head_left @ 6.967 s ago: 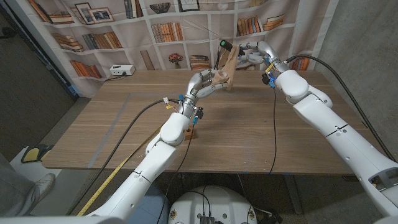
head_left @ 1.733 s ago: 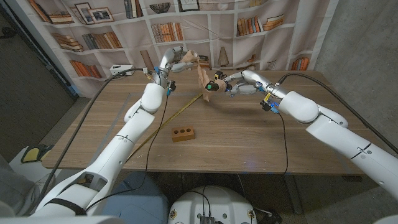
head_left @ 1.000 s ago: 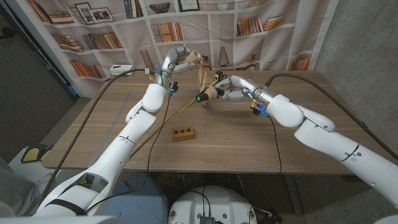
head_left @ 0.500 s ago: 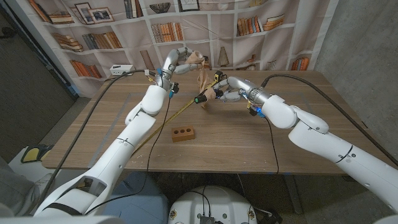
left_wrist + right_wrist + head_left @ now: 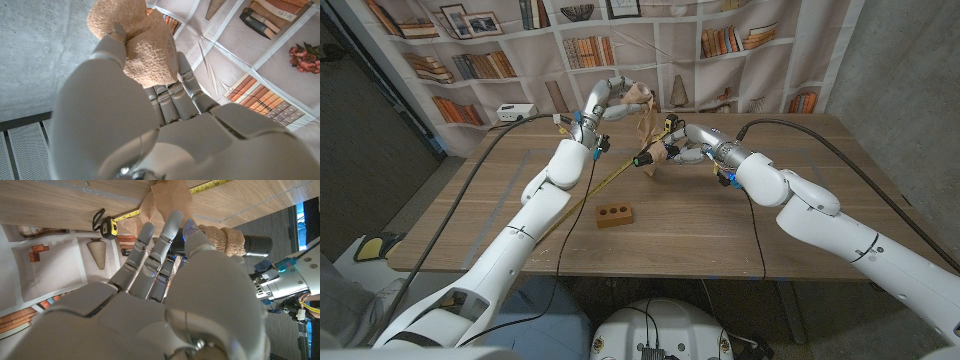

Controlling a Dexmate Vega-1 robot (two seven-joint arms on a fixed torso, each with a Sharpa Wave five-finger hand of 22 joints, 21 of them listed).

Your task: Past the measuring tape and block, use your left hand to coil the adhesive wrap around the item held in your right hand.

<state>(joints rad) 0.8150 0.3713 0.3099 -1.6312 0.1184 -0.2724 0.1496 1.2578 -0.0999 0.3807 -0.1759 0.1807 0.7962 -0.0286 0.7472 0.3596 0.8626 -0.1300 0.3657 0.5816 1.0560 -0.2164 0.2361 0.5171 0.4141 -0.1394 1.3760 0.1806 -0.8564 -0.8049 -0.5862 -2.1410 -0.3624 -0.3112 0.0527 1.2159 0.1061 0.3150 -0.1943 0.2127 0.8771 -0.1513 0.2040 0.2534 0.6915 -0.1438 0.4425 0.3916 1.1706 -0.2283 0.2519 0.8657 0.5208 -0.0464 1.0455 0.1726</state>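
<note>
1. Your left hand [image 5: 611, 95] is raised above the far side of the table [image 5: 470, 200], at about 11 o'clock from the table's middle, and its fingers grip the tan adhesive wrap roll [image 5: 637, 93]; the left wrist view shows the fuzzy roll [image 5: 142, 45] pinched at the fingertips.
2. A strip of wrap [image 5: 644, 125] hangs from the roll toward 5 o'clock, down to the item.
3. The wooden block [image 5: 616, 214] lies on the table at 6 o'clock from your left hand, well apart from it.
4. The yellow measuring tape [image 5: 582, 194] runs diagonally across the table, passing just beside the block.
5. Your right hand [image 5: 682, 143] holds the dark cylindrical item [image 5: 647, 157], its wrapped part showing tan in the right wrist view [image 5: 227, 239], with its dark tip pointing toward 8 o'clock.
</note>
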